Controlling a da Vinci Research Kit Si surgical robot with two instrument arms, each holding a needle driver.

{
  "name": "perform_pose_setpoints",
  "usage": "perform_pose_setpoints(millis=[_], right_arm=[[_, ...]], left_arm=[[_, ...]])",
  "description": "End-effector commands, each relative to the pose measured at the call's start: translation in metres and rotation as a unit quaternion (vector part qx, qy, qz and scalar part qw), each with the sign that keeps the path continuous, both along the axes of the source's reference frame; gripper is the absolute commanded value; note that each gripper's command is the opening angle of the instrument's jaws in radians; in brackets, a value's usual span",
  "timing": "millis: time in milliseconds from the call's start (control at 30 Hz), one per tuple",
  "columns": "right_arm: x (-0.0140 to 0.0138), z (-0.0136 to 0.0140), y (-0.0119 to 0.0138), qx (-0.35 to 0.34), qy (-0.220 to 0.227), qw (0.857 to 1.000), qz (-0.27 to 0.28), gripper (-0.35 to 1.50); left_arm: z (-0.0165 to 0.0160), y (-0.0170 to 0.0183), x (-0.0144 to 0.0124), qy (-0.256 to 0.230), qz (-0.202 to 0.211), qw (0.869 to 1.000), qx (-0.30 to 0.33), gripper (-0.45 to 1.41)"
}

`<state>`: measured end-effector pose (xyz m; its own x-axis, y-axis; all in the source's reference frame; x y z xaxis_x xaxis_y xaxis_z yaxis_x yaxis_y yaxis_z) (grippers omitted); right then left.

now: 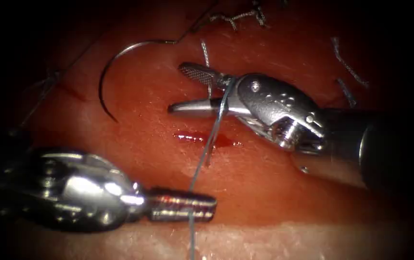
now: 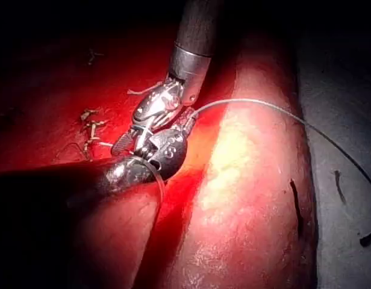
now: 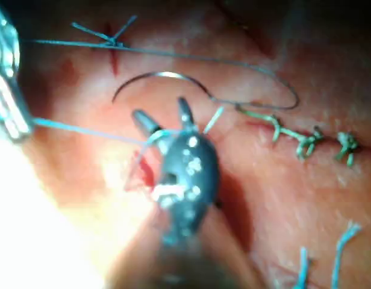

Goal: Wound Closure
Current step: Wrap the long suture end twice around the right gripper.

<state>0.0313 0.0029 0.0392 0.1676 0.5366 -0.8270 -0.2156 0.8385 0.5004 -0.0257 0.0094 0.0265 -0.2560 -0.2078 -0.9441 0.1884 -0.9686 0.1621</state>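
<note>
Endoscope overhead; wrist views close

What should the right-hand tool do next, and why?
Probably the right tool should close its open fingers on the thread's short tail and draw it through the loop around them, which runs from the left tool, shut on the thread. The needle lies loose on the tissue, held by neither.

A surgical training bench in a lab, not an operating room. A slab of tissue [image 2: 252,180] with a pale fatty edge lies on a plain grey worktop [image 2: 342,241], its cut side open to view. A row of knotted stitches [image 3: 306,141] and loose cut ends of thread [image 1: 349,67] on the tissue mark repeated suturing practice.
</note>
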Motion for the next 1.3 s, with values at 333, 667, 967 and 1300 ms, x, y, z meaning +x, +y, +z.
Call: perform_pose_setpoints(millis=[333,667,967,1300], right_arm=[[0.0010,0.0018,-0.0019,-0.004,-0.008,1.000,-0.023,0.68],[0.0015,0.0015,-0.0033,-0.003,0.005,0.999,-0.051,0.64],[0.0021,0.0010,-0.0044,-0.001,0.016,0.997,-0.075,0.61],[0.0025,0.0001,-0.0055,0.002,0.036,0.993,-0.116,0.53]], left_arm=[[-0.0009,0.0037,0.0021,-0.003,-0.015,1.000,-0.011,-0.45],[0.0005,0.0077,0.0036,-0.005,-0.040,0.999,-0.015,-0.45],[0.0026,0.0108,0.0025,-0.027,-0.065,0.997,-0.014,-0.45],[0.0054,0.0140,0.0001,-0.071,-0.074,0.995,0.017,-0.45]])
